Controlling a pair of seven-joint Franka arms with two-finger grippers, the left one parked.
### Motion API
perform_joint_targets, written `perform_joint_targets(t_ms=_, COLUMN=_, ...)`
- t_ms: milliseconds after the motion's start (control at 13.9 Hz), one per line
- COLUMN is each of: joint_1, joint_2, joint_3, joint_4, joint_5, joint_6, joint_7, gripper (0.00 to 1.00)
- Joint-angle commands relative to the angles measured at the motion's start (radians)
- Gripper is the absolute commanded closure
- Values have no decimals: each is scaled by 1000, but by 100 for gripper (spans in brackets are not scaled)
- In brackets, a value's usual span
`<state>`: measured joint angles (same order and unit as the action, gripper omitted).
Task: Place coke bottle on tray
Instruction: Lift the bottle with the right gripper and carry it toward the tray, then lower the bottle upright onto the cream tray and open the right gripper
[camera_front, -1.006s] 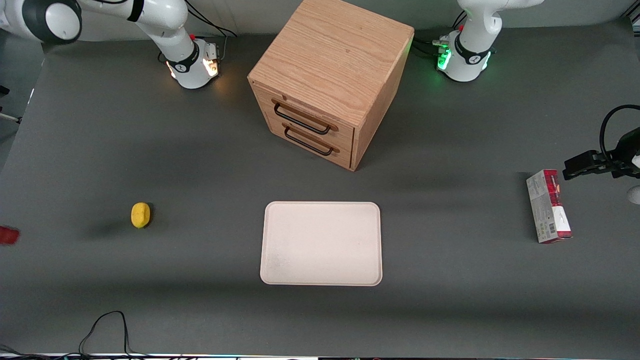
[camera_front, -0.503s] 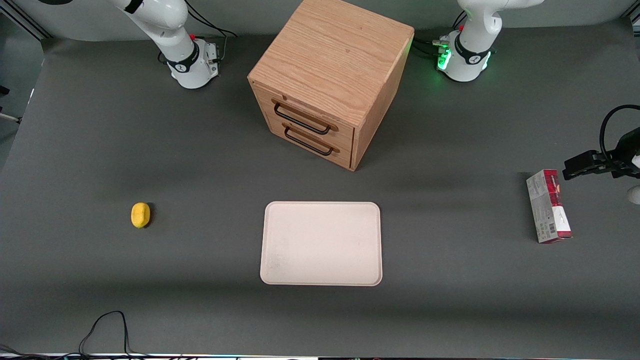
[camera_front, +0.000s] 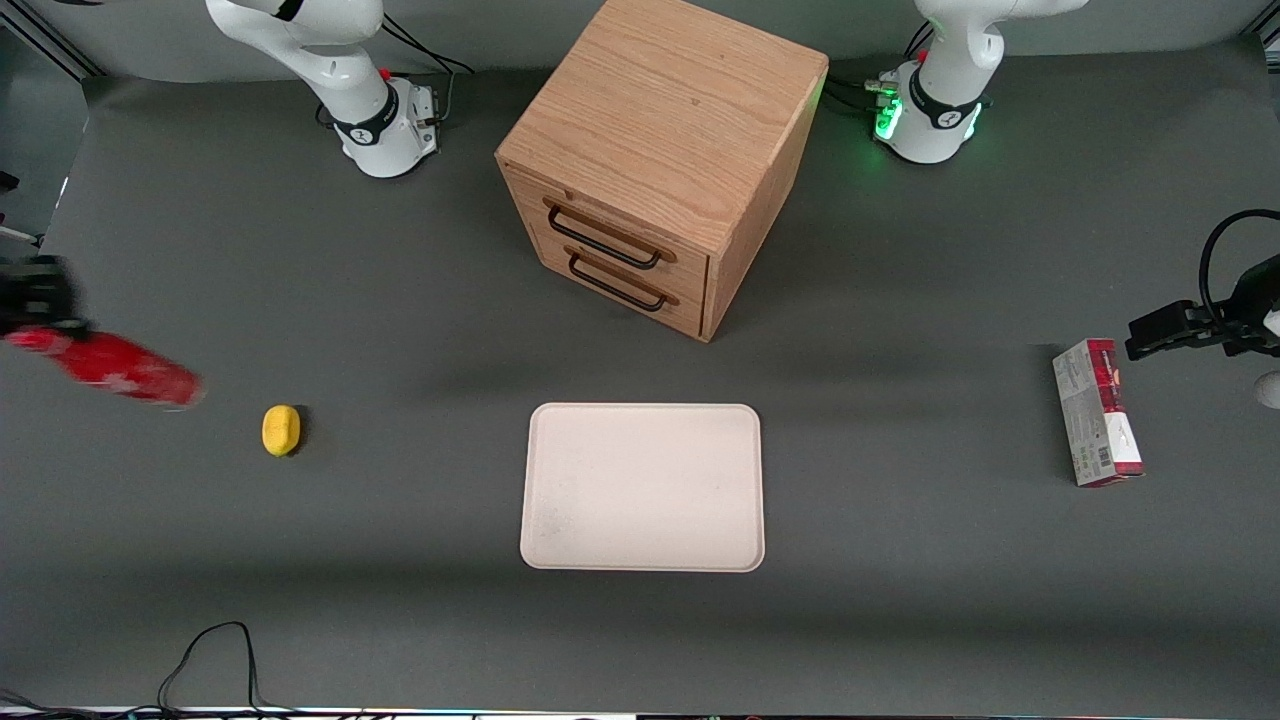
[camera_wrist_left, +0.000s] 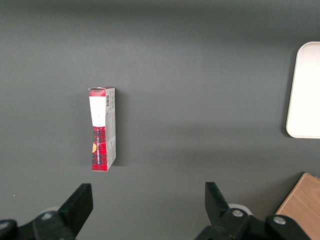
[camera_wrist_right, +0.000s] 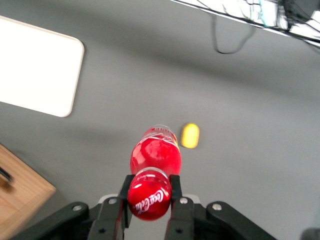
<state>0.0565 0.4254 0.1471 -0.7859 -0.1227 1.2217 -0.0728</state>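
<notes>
Carry step: claw (camera_wrist_right: 149, 200) grips the coke bottle (camera_wrist_right: 154, 165) w/ both fingers, held in air at left edge of front frame (above the lemon (camera_front: 281, 430)). Next: swing over tray (camera_front: 642, 487), lower, release.

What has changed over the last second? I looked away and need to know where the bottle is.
The gripper, shut on the coke bottle, has swung back into the front view at the working arm's end of the table, carrying the bottle in the air toward the lemon and the tray. A second ago only a red sliver showed at that edge. Tray, lemon, cabinet and carton stayed put.
</notes>
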Motion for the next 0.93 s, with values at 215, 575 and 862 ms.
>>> perform_joint_targets(t_ms=215, joint_1=308, joint_2=81, joint_3=-12, joint_4=-12, joint_5=-12, joint_6=186, joint_7=399, gripper=100)
perform_joint_targets(t_ms=575, joint_1=453, joint_2=134, joint_3=-17, joint_4=-13, joint_5=-21, joint_6=285, joint_7=588, gripper=100)
perform_joint_targets(t_ms=862, joint_1=442, joint_2=222, joint_3=-24, joint_4=-22, joint_5=-31, joint_6=353, joint_7=601, gripper=100)
